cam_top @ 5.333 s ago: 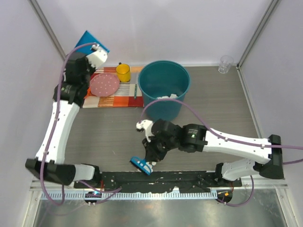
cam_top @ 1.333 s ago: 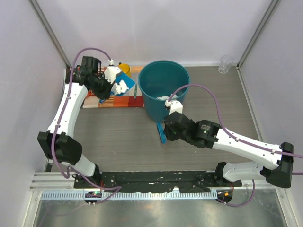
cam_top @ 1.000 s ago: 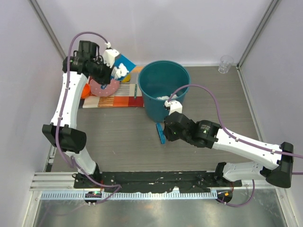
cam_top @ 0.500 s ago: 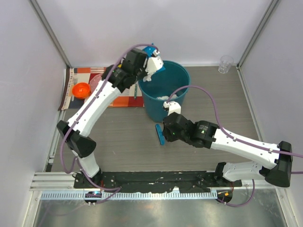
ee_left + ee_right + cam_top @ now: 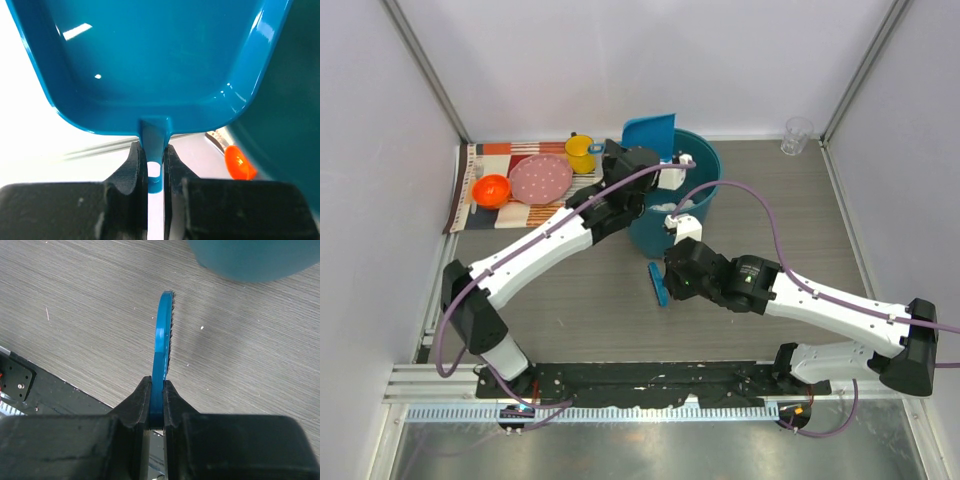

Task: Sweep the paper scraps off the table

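Note:
A blue dustpan [image 5: 650, 130] stands tilted on edge over the far rim of the teal bucket [image 5: 705, 165]. My left gripper [image 5: 665, 165] is shut on its handle. In the left wrist view the dustpan [image 5: 150, 60] is empty, its thin handle pinched in the left gripper [image 5: 155, 150]. White paper scraps [image 5: 670, 206] lie inside the bucket, partly hidden by my left arm. My right gripper [image 5: 668, 275] is shut on a blue brush [image 5: 660, 283], held well above the table [image 5: 550, 300] in front of the bucket. In the right wrist view the brush [image 5: 162, 355] stands edge-on in the right gripper [image 5: 157, 382].
A striped placemat [image 5: 495, 150] at the back left carries an orange bowl [image 5: 492, 189], a pink plate [image 5: 540, 178] and a yellow cup [image 5: 581, 153]. A clear glass [image 5: 798, 133] stands in the back right corner. The bucket's base [image 5: 260, 260] is close ahead of the brush.
My left arm has swung right from the placemat to the bucket with the dustpan, which carried paper wads and now shows empty. The right arm has moved toward the bucket and turned.

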